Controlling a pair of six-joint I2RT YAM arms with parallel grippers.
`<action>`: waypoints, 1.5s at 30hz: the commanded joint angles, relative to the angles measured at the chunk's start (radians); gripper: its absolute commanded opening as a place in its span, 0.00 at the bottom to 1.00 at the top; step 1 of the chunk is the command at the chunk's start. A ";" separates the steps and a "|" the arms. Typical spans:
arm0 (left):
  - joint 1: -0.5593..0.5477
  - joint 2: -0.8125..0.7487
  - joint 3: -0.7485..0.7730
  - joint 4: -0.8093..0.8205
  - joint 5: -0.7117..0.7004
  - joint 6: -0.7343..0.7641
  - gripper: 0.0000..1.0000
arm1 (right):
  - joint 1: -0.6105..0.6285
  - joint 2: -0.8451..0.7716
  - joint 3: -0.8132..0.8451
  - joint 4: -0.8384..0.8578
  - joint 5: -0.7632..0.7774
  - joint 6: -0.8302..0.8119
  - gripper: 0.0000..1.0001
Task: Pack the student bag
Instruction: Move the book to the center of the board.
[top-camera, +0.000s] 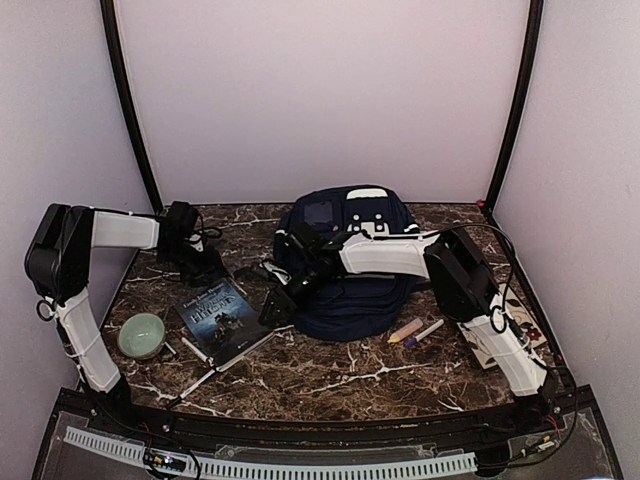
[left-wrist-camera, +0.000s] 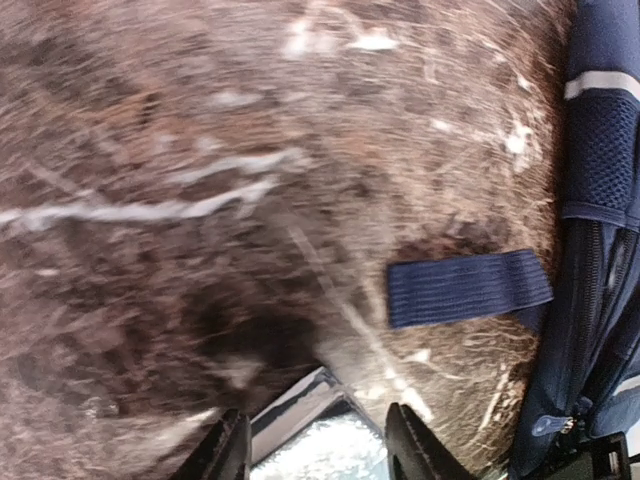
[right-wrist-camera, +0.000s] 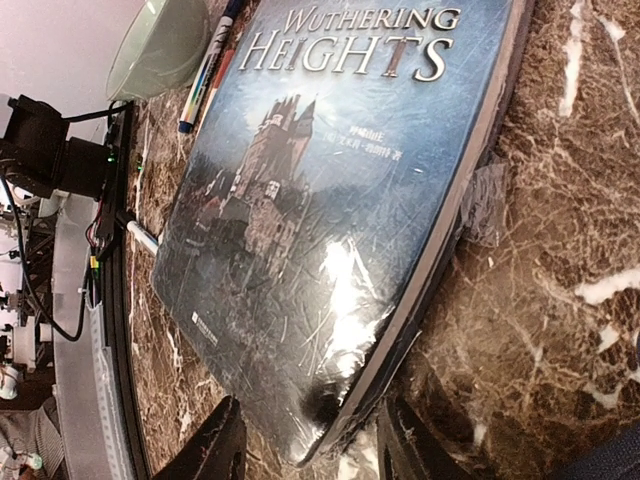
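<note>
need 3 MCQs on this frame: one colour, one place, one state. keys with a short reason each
1. The student bag is: A red; B navy blue; C yellow.
2. From the top camera, the green bowl sits: A left of the book; B on the student bag; C right of the student bag.
3. The right gripper: A is shut on the bowl; B is inside the student bag; C has open jaws astride the book's corner.

1 B: the fabric is dark blue with white trim.
2 A: the bowl stands on the table beside the book's left edge.
3 C: the right wrist view shows the jaws apart with the book's corner between them.
</note>
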 joint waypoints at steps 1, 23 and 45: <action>-0.027 -0.027 0.050 -0.057 -0.050 -0.026 0.53 | 0.005 -0.036 -0.048 -0.055 -0.023 0.003 0.45; -0.033 -0.468 -0.257 -0.238 -0.221 -0.369 0.83 | -0.033 0.045 0.058 -0.071 0.025 0.010 0.50; -0.064 -0.313 -0.310 -0.137 -0.121 -0.478 0.78 | -0.040 0.115 0.091 -0.066 0.002 0.032 0.51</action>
